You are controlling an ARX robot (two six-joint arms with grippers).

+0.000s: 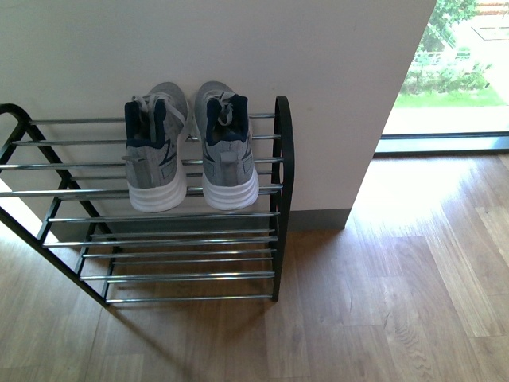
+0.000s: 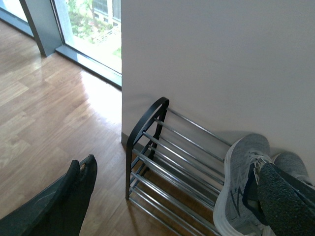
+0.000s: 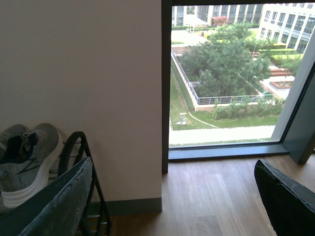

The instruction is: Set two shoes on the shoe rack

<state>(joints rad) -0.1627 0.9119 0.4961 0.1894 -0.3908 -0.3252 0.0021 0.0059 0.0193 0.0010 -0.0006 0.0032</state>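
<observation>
Across the shoe rack (image 1: pixel 159 235), past its bare left end, you are seeing the left sneaker (image 1: pixel 155 163) and the right sneaker (image 1: pixel 228 155) sitting side by side on the top tier, toes to the wall (image 1: pixel 238 48), so the placing is looking finished. The front view is showing neither arm; only the wrist views are telling you the left gripper (image 2: pixel 174 164) and right gripper (image 3: pixel 173 166) are hanging with jaws spread wide, holding nothing.

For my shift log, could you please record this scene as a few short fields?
shoes: two grey knit sneakers, side by side, heels toward the front camera
placement: top tier of the shoe rack, at its right end, toes to the wall
left hand: open, empty
right hand: open, empty
</observation>
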